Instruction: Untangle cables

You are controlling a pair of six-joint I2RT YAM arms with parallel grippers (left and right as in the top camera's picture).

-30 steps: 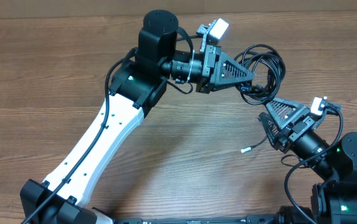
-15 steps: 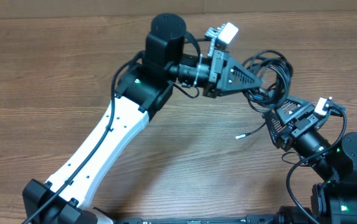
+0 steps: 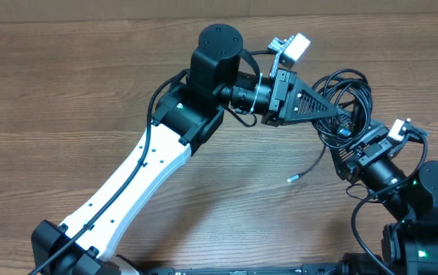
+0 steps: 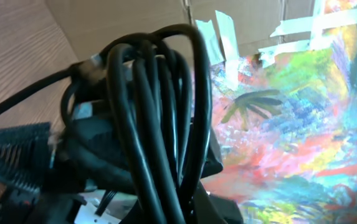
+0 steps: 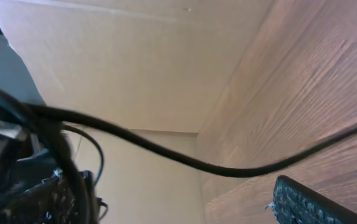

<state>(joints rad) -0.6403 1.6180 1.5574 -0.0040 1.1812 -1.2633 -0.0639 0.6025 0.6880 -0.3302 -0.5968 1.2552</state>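
Brown wood-grain table [image 3: 66,92], seen from overhead: the left gripper [image 3: 336,113] is pinched together on the cables [image 3: 348,85], a bunch of black loops at upper right; one plug tip [image 3: 292,179] dangles above the wood. The right gripper [image 3: 351,145] sits just below the bunch, jaws spread wide.

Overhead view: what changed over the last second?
The left claw, shut on the cables, swung toward the right of the overhead image, carrying the bundle along and ending closer to the right claw. The loose plug tip shifted slightly left. Unchanged: left grip shut, right claw open, nothing released.
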